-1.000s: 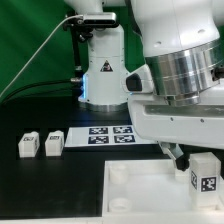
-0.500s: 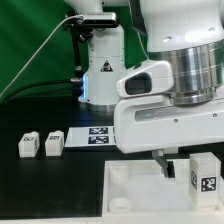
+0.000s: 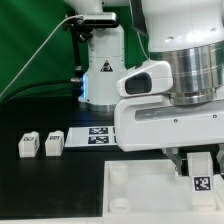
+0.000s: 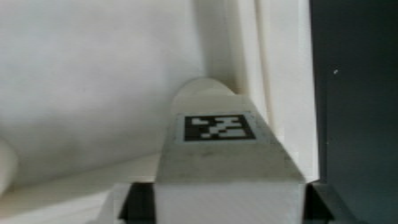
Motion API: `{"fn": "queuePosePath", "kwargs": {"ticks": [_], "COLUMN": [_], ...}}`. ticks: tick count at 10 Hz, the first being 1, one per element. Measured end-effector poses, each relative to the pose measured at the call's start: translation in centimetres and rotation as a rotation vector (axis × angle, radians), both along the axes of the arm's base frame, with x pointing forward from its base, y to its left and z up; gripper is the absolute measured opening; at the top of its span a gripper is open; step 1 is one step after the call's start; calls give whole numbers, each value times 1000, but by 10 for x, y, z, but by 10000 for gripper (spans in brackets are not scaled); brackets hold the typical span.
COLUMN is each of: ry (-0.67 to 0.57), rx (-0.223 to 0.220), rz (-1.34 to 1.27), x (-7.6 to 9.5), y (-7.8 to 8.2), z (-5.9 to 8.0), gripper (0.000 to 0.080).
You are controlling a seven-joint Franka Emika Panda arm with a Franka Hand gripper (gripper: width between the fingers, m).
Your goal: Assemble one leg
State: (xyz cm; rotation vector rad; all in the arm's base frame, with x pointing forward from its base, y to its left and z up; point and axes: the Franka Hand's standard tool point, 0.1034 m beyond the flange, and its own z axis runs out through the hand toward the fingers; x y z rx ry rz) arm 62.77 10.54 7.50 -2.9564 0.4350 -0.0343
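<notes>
The leg (image 3: pixel 201 176) is a small white block with a square tag, standing upright on the near right corner of the large white panel (image 3: pixel 140 192). My gripper (image 3: pixel 198 160) is over it, with a finger on each side. In the wrist view the leg (image 4: pixel 219 140) fills the gap between the two dark fingers (image 4: pixel 139 205), which press against its sides. The gripper (image 4: pixel 222 208) is shut on the leg. The leg's base and the panel socket under it are hidden.
Two more small white tagged blocks (image 3: pixel 27 145) (image 3: pixel 53 143) stand on the black table at the exterior view's left. The marker board (image 3: pixel 100 134) lies behind the panel. The arm's base (image 3: pixel 100 70) stands at the back. The panel's edge and black table (image 4: pixel 356 100) show in the wrist view.
The wrist has turned and the gripper has gone from beside the leg to straddling it. The leg has shifted slightly to the left.
</notes>
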Motion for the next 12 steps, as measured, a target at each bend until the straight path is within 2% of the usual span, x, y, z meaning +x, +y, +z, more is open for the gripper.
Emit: {"fn": "queuePosePath", "kwargs": {"ticks": [2,4,5,7,9,10,11,12], "ry": [29,108,150,216,235,230,226,218], "rx": [14,55,87,99,94,95,95,89], "rz": [-193,-691,-861,-1090,-1156,-1124,-1103,-1056], "x": [0,-1,-2,-3,-4,-4,-4,-5], "y": [1,-2,-3,0,9,10,10,10], "z": [0,-1,-2,0,0,0,0,-1], "gripper": [290,290,290,291,291,388,526,611]}}
